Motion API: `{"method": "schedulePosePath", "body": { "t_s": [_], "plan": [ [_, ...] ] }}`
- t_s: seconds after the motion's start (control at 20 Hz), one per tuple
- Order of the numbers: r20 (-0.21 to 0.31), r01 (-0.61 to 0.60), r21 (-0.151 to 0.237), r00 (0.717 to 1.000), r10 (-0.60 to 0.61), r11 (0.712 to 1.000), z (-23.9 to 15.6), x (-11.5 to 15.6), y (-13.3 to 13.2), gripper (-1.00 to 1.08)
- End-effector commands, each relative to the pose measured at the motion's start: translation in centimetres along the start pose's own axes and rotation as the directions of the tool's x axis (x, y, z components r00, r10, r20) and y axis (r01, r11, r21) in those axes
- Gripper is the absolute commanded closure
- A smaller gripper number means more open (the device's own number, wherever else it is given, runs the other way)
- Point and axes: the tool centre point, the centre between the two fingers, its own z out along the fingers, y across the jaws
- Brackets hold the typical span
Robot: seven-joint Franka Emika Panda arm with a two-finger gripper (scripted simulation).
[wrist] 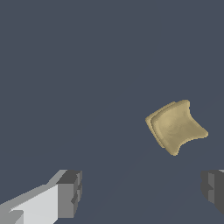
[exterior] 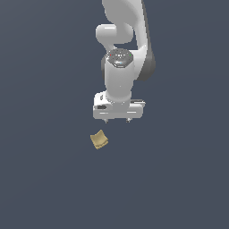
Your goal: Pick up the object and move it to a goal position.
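Spread wide, the gripper holds nothing — the object lies apart, beyond its fingertips.

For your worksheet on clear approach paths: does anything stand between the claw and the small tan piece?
Nothing visible does. The claw is open, apart from the tan piece, which lies alone on the bare dark floor, offset from its fingers.
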Motion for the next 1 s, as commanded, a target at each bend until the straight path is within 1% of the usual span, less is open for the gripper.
{"method": "schedulePosePath", "body": {
  "t_s": [0.0,0.25,0.5,0.75,0.95],
  "plan": [
    [-0.005,0.000,-0.001,1.000,0.000,1.000,-0.3,0.1,-0.2,-0.92],
    [-0.004,0.007,-0.001,1.000,-0.007,1.000,-0.1,0.1,0.0,-0.92],
    [-0.003,0.039,-0.002,0.999,-0.039,0.999,0.4,0.3,0.6,-0.92],
    [-0.003,0.097,-0.003,0.995,-0.097,0.995,1.3,0.7,1.6,-0.92],
    [-0.003,0.162,-0.003,0.987,-0.162,0.987,2.4,1.0,2.7,-0.92]
  ]
}}
